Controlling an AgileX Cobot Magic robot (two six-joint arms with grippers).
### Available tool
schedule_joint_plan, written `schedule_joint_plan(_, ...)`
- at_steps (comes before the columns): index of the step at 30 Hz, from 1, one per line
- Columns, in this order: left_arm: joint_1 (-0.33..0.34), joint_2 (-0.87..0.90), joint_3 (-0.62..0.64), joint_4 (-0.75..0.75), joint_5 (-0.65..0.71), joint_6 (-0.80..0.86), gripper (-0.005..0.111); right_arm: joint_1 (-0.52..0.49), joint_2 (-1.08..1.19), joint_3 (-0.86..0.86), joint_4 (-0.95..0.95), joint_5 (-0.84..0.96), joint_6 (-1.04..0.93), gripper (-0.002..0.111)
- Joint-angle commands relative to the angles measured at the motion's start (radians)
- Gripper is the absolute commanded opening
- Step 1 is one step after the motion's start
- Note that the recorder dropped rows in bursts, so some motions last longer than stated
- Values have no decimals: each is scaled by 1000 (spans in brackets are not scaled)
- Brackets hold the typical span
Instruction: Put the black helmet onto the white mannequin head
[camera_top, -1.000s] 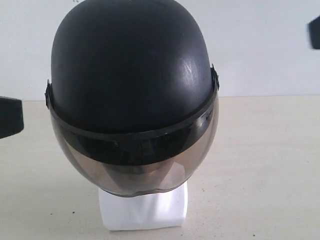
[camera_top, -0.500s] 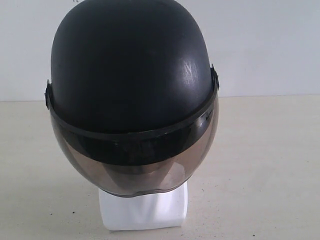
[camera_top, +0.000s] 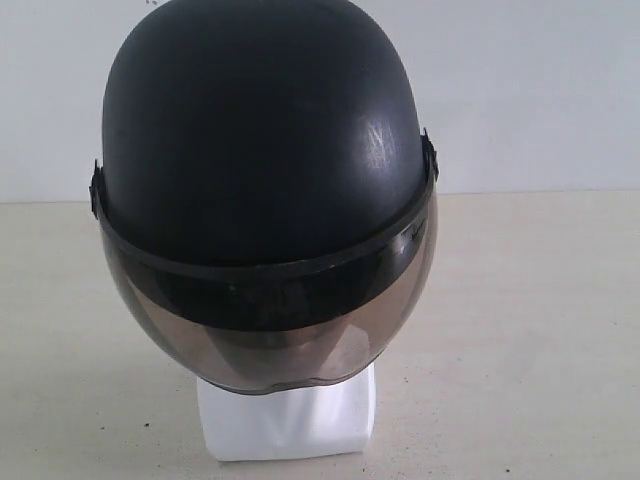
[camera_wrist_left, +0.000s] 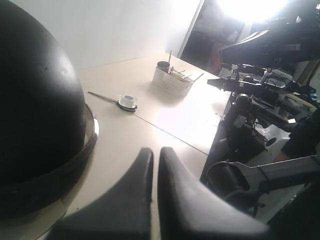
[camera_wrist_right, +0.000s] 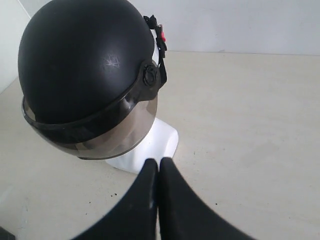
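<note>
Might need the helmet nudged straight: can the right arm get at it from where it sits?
Probably yes: only bare table lies between its shut tool and the black helmet on the white mannequin head.

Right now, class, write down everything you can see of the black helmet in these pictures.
The black helmet is a round, matte shell with faint scuffs. It sits on the white mannequin head, whose base shows below it, and it faces the exterior camera. Its smoky tinted visor is down over the face and hinges at a round side pivot. A black strap with a red clip shows near that pivot. Only the head touches it. The left gripper and right gripper, both shut, stand clear.
</note>
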Motion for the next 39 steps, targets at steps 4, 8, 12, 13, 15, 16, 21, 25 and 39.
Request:
schedule_joint_plan(4, -127, -198, -21, 32, 259, 147, 4, -2, -6, -1, -5, 0, -1, 0)
schedule_joint_plan(8, -189, -314, -19, 32, 608, 275, 4, -2, -6, -1, -5, 0, -1, 0)
schedule_joint_plan(12, -192, -391, -19, 32, 911, 189, 4, -2, -6, -1, -5, 0, -1, 0)
schedule_joint_plan(13, -192, -406, -19, 32, 999, 116, 4, -2, -6, -1, -5, 0, -1, 0)
schedule_joint_plan(15, -192, -422, -10, -38, 1162, -10, 4, -2, -6, -1, -5, 0, -1, 0)
schedule_joint_plan(16, -192, -424, -2, -201, 1231, -10, 4, -2, -6, -1, -5, 0, -1, 0)
schedule_joint_plan(21, -192, -424, 17, -571, 1423, 19, 4, -2, -6, -1, -5, 0, -1, 0)
schedule_joint_plan(25, -192, -422, 56, -739, 1416, 430, 4, -2, -6, -1, -5, 0, -1, 0)
schedule_joint_plan(39, -192, -435, 428, -1731, 1387, 2027, 4, -2, -6, -1, -5, 0, -1, 0)
